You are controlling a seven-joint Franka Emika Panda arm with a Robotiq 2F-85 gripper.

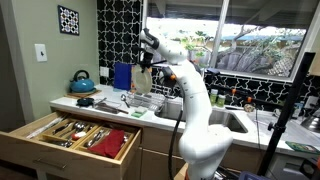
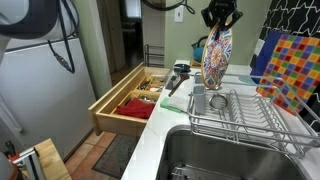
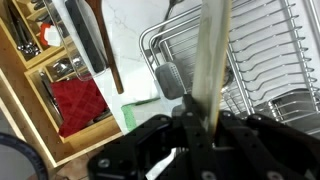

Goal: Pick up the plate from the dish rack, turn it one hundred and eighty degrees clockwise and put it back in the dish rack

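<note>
My gripper (image 2: 219,24) is shut on the top rim of the plate (image 2: 217,58) and holds it upright in the air, above the near end of the dish rack (image 2: 250,120). The plate's face shows a multicoloured pattern. In an exterior view the gripper (image 1: 146,67) holds the plate (image 1: 143,79) over the rack (image 1: 143,102) on the counter. In the wrist view the plate (image 3: 211,55) shows edge-on as a pale strip between my fingers (image 3: 203,120), with the wire rack (image 3: 265,60) below it. The plate is clear of the rack wires.
A wooden drawer (image 2: 130,100) with cutlery stands open below the counter and also shows in the wrist view (image 3: 50,85). A colourful checked board (image 2: 292,68) leans behind the rack. A sink (image 2: 230,160) lies beside the rack. A blue kettle (image 1: 82,81) stands on the counter.
</note>
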